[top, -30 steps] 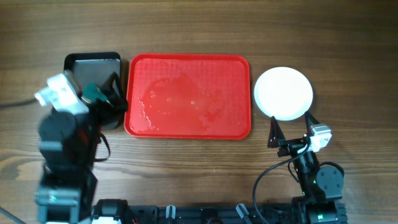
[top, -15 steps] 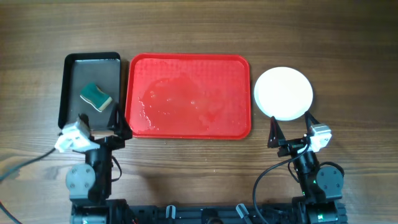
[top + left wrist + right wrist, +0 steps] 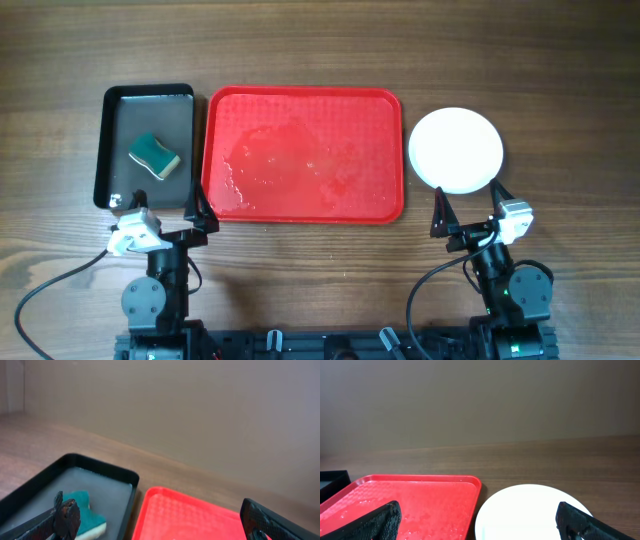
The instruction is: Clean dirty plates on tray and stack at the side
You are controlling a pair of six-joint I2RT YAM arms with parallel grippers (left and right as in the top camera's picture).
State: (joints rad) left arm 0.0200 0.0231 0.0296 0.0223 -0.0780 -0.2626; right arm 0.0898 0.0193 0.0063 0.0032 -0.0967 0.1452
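Near edge: left gripper [image 3: 162,212] sits well above the wooden bench [image 3: 320,40] with its fingers spread wide and nothing between them, just in front of the near ends of the two trays

Right gripper [image 3: 468,208], near right, is also spread wide and holds nothing, just on the near side of the plate

Round shallow cream-white plate [image 3: 456,150] is off the tray, flat on the bench, just right of the tray's right rim with a thin gap. Only one top face shows. Can't tell from above or from the right wrist view whether more plates are stacked under it

Handling guess: stiff and smooth, likely slippery if wet, maybe breakable. It lies flat, so the raised rim is the only place to grip: pinch the near edge between the fingers and lift level, no dragging

Large red rectangular plastic tray [image 3: 360,120] in the middle holds no plates, only a wet film with droplets [image 3: 270,165] over its left and centre floor

Smaller black rectangular tray [image 3: 170,115] on the left, just beside the red one, holds a teal-green sponge [image 3: 154,156] lying loose toward the near half, on what looks like a shallow layer of water

With no plates on the red tray, the task looks finished or nearly so
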